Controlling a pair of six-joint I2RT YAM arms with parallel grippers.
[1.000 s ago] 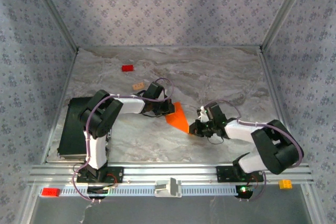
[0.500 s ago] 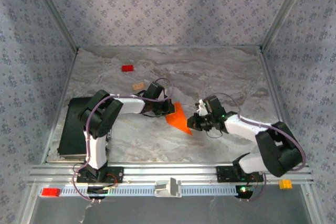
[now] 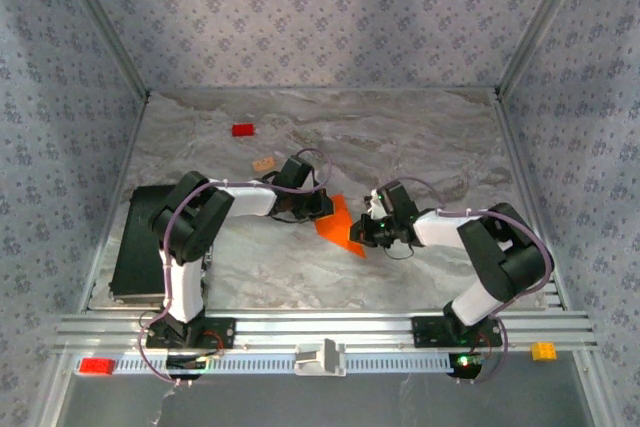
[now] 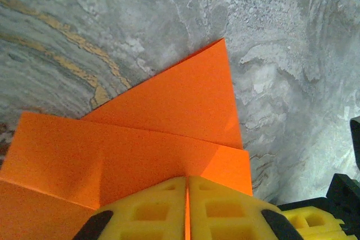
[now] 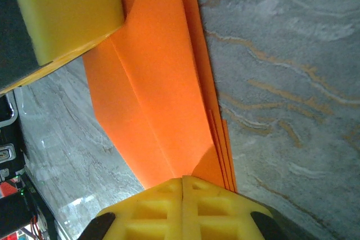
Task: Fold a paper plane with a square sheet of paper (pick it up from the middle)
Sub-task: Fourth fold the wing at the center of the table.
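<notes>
In the top external view I am seeing the orange paper (image 3: 338, 225) too small to count its folds, and the left gripper (image 3: 325, 209) and right gripper (image 3: 364, 237) are covering its two ends. In the left wrist view the paper is running off the left and bottom edges, and the closed pads (image 4: 152, 212) are hiding its near margin. The right edge is cropping a black-and-yellow part (image 4: 332, 206) that I am not managing to identify. In the right wrist view the paper is running off the top edge, and the left edge is cropping the left gripper's yellow finger.
</notes>
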